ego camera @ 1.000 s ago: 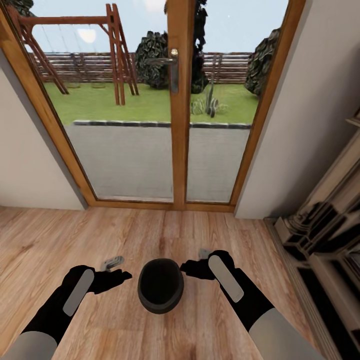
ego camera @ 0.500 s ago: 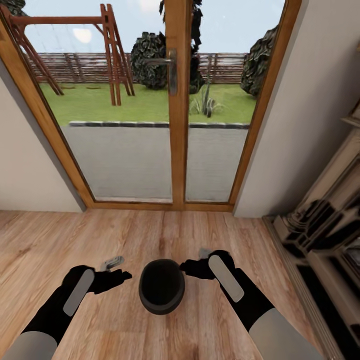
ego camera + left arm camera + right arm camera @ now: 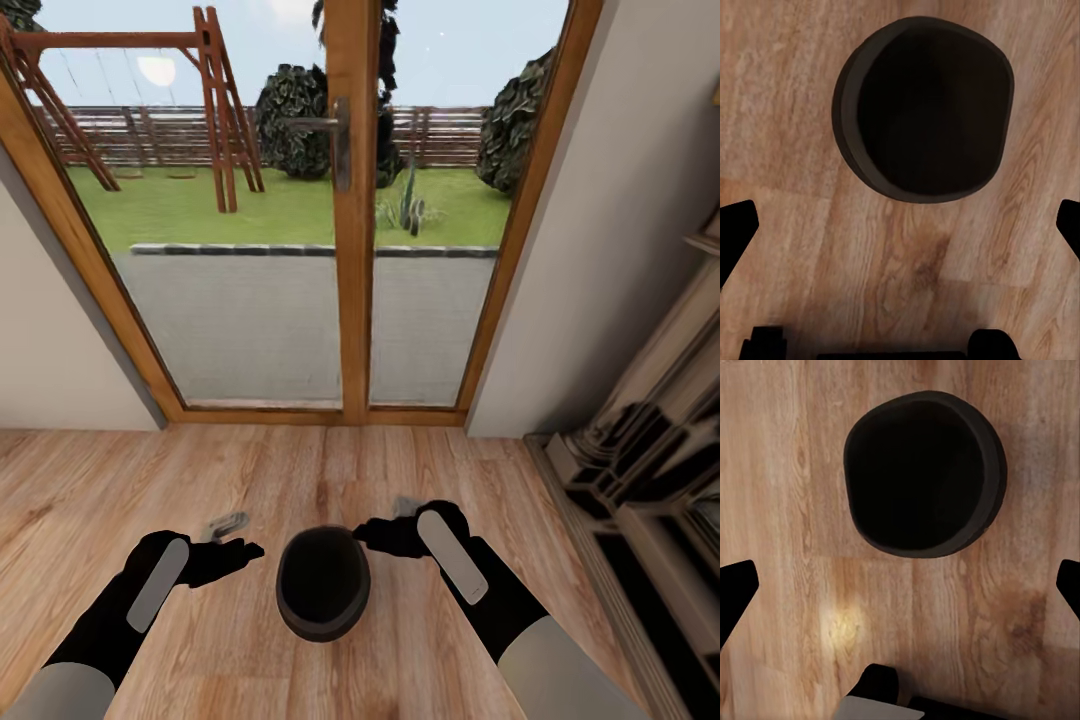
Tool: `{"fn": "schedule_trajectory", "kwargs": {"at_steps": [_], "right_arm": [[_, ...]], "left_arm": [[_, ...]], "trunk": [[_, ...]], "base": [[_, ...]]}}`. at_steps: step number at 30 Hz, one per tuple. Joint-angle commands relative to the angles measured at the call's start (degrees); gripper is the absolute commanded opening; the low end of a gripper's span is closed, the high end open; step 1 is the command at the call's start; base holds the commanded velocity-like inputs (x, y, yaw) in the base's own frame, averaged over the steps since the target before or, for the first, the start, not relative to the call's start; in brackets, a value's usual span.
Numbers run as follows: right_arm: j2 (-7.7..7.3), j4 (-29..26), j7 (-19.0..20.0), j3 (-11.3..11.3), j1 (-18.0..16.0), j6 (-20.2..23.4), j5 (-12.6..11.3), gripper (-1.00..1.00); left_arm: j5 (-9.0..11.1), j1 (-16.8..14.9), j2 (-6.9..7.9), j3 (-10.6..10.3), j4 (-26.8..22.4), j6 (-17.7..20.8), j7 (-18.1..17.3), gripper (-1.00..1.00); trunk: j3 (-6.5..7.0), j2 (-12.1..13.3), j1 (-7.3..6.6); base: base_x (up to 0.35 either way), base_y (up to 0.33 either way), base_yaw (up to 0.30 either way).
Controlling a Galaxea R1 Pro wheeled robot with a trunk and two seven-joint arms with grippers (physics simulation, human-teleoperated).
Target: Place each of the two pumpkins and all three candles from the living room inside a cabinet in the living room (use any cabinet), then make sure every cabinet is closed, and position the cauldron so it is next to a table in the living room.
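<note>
Black and matte, the round, wide-mouthed cauldron (image 3: 322, 584) sits upright on the floor (image 3: 300, 470), a warm wood plank surface with visible grain, between the robot's two arms. At its one side the left gripper (image 3: 235, 536) points toward the pot without touching it; at the other the right gripper (image 3: 385, 522) reaches close to the rim, and whether it makes contact cannot be told. In the left wrist view the cauldron (image 3: 924, 109) lies ahead of dark fingertips (image 3: 736, 232) set wide apart, holding nothing; the right wrist view shows the same wide spread around bare planks, with the cauldron (image 3: 924, 472) beyond. Farther off, an orange-brown wooden glazed door (image 3: 345, 230) with a metal lever handle (image 3: 322, 130) stands shut between plain grey walls. To the right rises a pale, ornately moulded fireplace surround (image 3: 640, 470). Through the glass lie grey paving, a green lawn, a red-brown swing frame (image 3: 215, 100), dark bushes and a slatted fence.
</note>
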Motion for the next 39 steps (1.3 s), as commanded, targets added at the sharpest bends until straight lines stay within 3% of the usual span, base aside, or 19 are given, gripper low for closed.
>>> {"fn": "schedule_trajectory", "kwargs": {"at_steps": [1, 11, 18, 25, 31, 36, 39], "right_arm": [[-0.01, 0.0, -0.6, 0.1, 0.0, 0.0, -0.5, 1.00], [-0.01, 0.5, -0.6, 0.6, 0.0, -0.2, -0.3, 1.00], [0.08, 2.1, -0.6, 1.1, 0.0, -3.0, -0.2, 1.00], [0.14, 3.8, -0.6, 2.5, 0.0, -4.3, -0.1, 1.00], [0.17, 3.9, -0.6, 2.8, 0.0, -4.7, 0.3, 1.00], [1.04, 3.9, -0.6, 2.8, 0.0, -4.9, 3.6, 1.00], [1.28, 4.0, -0.6, 2.9, 0.0, -5.5, 4.1, 1.00]], "left_arm": [[0.6, 0.0, 0.06, -0.2, -0.1, 0.1, 0.5, 1.00], [0.9, 0.0, -0.12, -0.7, 0.0, -0.3, 0.3, 1.00], [0.9, 0.0, -2.70, -1.5, 0.0, -0.4, -0.1, 1.00], [0.7, 0.0, -3.00, -2.1, 1.2, -0.4, -3.6, 1.00], [0.6, 0.0, -3.01, -2.2, 2.1, -0.4, -4.8, 1.00], [0.6, 0.0, -3.02, -2.2, 2.1, -0.4, -4.9, 1.00], [0.6, 0.0, -3.02, -2.3, 2.1, -0.8, -4.9, 1.00]], "trunk": [[-0.05, 0.0, 0.02], [-0.05, 0.0, 0.02], [-0.05, 0.0, 0.02], [-0.05, 0.0, 0.02], [-1.13, -2.4, 1.33], [-2.02, -4.4, 2.43], [-2.56, -5.6, 3.09]], "base": [[0.204, 0.040, 0.000], [0.037, 0.007, 0.000], [0.000, 0.000, 0.000], [0.000, 0.000, 0.000], [0.000, 0.000, 0.000], [0.000, 0.000, 0.000], [0.000, 0.000, 0.000]]}}
